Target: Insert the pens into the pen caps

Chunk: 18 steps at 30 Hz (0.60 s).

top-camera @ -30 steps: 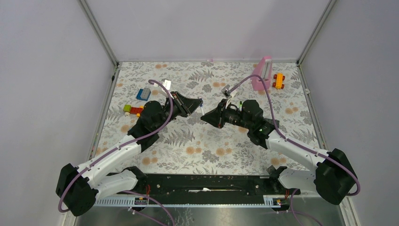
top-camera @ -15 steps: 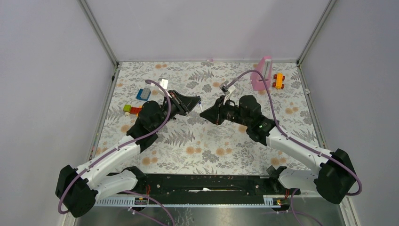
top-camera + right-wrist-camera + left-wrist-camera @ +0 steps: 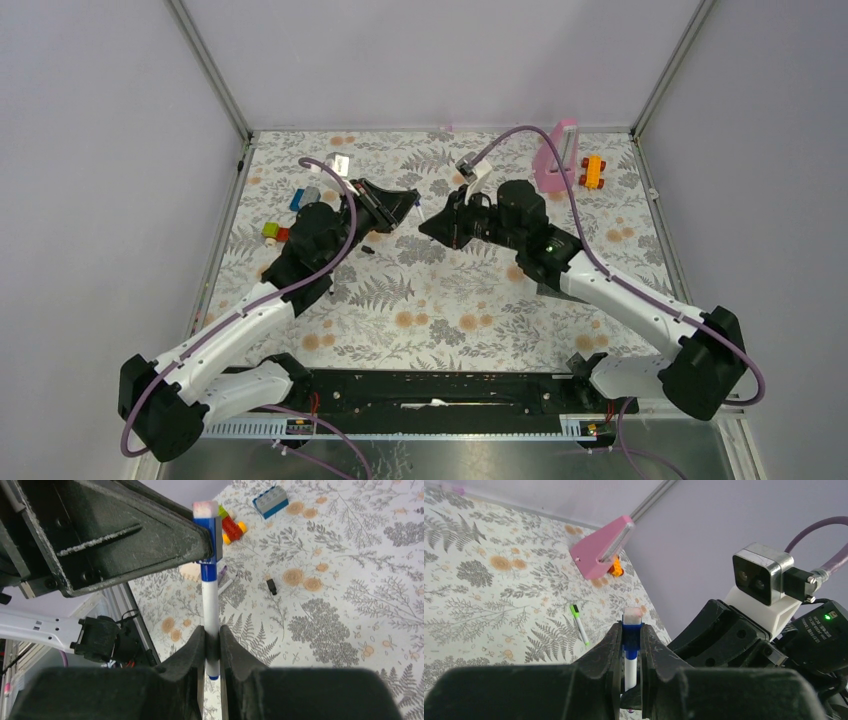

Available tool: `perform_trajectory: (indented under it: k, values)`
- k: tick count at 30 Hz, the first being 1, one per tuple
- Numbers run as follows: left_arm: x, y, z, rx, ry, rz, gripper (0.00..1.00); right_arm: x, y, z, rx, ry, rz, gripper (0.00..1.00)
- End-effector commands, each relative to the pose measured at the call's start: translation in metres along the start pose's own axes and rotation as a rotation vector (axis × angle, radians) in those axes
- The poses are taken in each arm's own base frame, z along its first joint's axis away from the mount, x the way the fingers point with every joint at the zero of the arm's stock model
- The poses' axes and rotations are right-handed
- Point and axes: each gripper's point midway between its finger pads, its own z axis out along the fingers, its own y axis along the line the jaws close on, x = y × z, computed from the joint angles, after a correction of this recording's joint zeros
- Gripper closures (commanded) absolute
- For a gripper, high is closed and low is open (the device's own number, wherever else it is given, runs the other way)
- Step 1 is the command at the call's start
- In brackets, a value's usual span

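Right gripper [image 3: 212, 637] is clamped tight on the white pen [image 3: 210, 600], barrel aimed straight | left gripper [image 3: 631, 645] pinches the blue cap [image 3: 631, 632], pen tip apparently inside it, lined up for pushing home | they meet mid-air over the mat [image 3: 450, 300], free room all round | black cap [image 3: 271, 586] and green-tipped pen [image 3: 579, 625] lie loose below | pink block [image 3: 601, 555] sits by the far wall, well apart.

Cloth [image 3: 450, 300]: off-white, grey fern print + orange flower blots.
Held pen [image 3: 210, 605]: white barrel, blue end.
Blue cap [image 3: 211, 532]: pale pinkish-white top.
Loose pen [image 3: 580, 625]: white, green tip.
Small cap [image 3: 271, 586]: black.
Top view, 1 o'clock: pink block [image 3: 556, 155], orange toy [image 3: 593, 171].
10 o'clock: blue brick [image 3: 298, 201]; red/yellow/green bricks [image 3: 275, 233].
L gripper [image 3: 630, 645], R gripper [image 3: 212, 640]: black.
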Motion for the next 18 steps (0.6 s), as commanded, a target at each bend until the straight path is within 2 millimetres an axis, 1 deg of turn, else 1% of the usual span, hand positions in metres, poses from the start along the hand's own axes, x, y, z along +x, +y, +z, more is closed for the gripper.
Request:
perform_trajectory:
  k: [1,6,9,11,14,16,18]
  values:
    - [0.021,-0.009,-0.006,0.013,0.128,-0.003,1.00,-0.094,-0.011,0.001,0.133,-0.241,-0.096,1.00]
    - [0.024,-0.001,0.003,-0.063,0.153,-0.054,1.00,-0.120,-0.027,0.006,0.260,-0.243,-0.118,1.00]
    - [0.032,0.012,0.011,-0.151,0.192,-0.095,1.00,-0.131,-0.036,0.010,0.327,-0.239,-0.136,1.00]
    - [0.042,0.024,0.015,-0.212,0.233,-0.110,1.00,-0.135,-0.044,0.013,0.366,-0.238,-0.146,1.00]
    - [0.055,0.032,0.022,-0.252,0.286,-0.128,1.00,-0.136,-0.055,0.019,0.411,-0.246,-0.146,1.00]
    - [0.064,0.035,0.025,-0.258,0.321,-0.146,1.00,-0.130,-0.064,0.026,0.437,-0.232,-0.144,1.00]
    - [0.073,0.038,0.028,-0.267,0.348,-0.165,1.00,-0.120,-0.073,0.035,0.479,-0.202,-0.159,1.00]
